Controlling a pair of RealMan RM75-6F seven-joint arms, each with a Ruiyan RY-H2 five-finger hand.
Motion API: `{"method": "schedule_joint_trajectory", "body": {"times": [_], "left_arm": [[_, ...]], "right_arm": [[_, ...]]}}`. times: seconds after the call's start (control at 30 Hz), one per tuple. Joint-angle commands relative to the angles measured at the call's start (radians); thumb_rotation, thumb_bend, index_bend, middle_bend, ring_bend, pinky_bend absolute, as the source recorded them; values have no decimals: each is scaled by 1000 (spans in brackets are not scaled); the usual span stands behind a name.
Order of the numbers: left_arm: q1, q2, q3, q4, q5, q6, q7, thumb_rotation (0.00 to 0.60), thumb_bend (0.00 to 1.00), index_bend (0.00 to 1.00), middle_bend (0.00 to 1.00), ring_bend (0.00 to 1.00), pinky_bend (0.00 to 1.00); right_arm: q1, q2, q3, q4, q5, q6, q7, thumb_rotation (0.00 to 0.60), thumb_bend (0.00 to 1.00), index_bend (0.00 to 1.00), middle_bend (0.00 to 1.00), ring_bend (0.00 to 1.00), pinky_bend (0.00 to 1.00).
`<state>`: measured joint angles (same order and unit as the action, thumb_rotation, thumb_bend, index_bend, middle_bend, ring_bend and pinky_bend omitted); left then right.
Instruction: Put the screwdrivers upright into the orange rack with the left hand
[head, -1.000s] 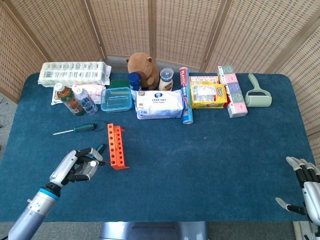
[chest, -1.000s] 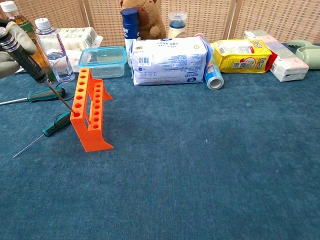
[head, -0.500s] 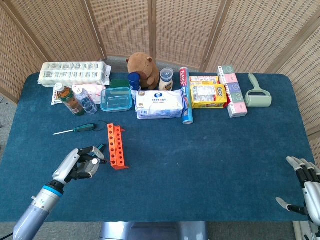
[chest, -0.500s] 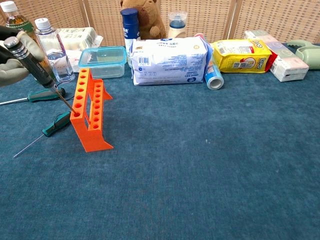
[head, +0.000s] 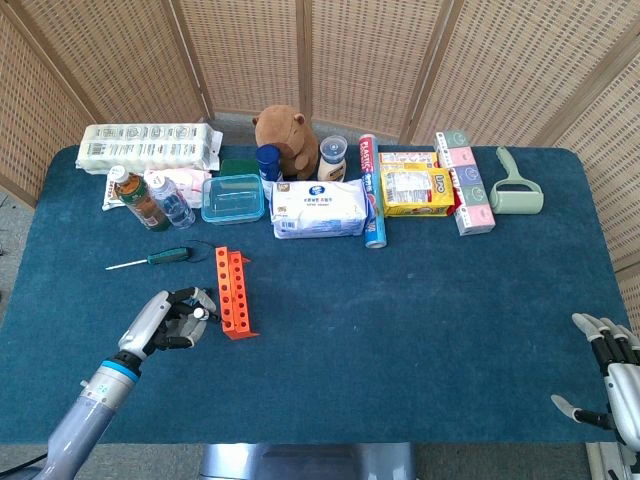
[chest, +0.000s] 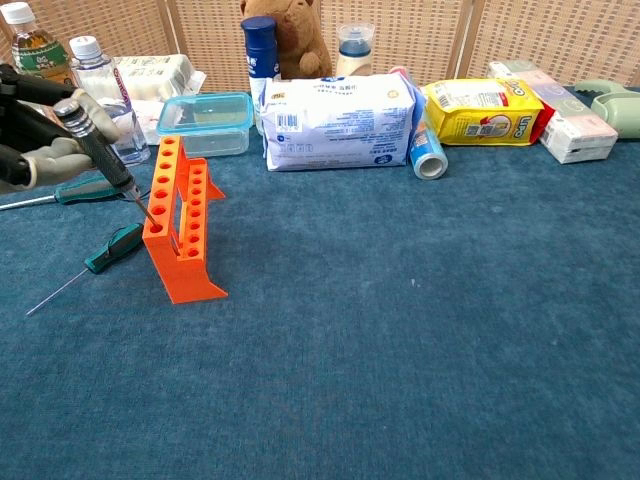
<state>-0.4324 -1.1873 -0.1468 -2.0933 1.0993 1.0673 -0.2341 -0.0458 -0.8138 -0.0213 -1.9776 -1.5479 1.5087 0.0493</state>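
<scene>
An orange rack (head: 233, 292) (chest: 182, 230) with rows of holes stands on the blue table left of centre. My left hand (head: 172, 320) (chest: 40, 130) grips a black-handled screwdriver (chest: 103, 152), tilted, its tip at a front hole of the rack's top bar. A green-handled screwdriver (chest: 106, 252) lies flat just left of the rack. Another green-handled screwdriver (head: 160, 258) (chest: 70, 192) lies further back. My right hand (head: 612, 385) hangs above the table's front right corner, fingers apart, holding nothing.
Along the back stand bottles (head: 150, 200), a clear lidded box (head: 232, 198), a wipes pack (head: 320, 208), a capybara plush (head: 285, 138), a yellow packet (head: 415, 190), boxes (head: 468, 185) and a lint roller (head: 515, 188). Bare blue cloth (head: 420, 320) stretches right of the rack.
My left hand has moved right toward the rack, and the held screwdriver has become steeper, with its tip now at the rack's top holes. The right hand has stayed still.
</scene>
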Motion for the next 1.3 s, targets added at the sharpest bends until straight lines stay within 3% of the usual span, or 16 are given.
{"method": "schedule_joint_trajectory", "body": {"times": [0.03, 0.43, 0.93, 1.3], "left_arm": [[-19, -28, -9, 18, -41, -8, 32, 600, 489, 504, 849, 788, 920], [-47, -86, -17, 49, -119, -6, 108, 600, 488, 504, 849, 788, 920], [-58, -93, -15, 40, -151, -3, 164, 600, 473, 501, 849, 788, 920], [-62, -92, -17, 23, -153, 1, 183, 600, 440, 369, 849, 788, 920]], "right_arm": [[-1, 1, 0, 0, 0, 1, 3, 600, 0, 74, 113, 87, 26], [-2, 6, 0, 2, -3, 4, 18, 600, 0, 74, 113, 88, 26], [-3, 10, 0, 2, -7, 8, 28, 600, 0, 74, 113, 89, 26], [-5, 14, -1, 2, -10, 11, 37, 600, 0, 74, 113, 91, 27]]}}
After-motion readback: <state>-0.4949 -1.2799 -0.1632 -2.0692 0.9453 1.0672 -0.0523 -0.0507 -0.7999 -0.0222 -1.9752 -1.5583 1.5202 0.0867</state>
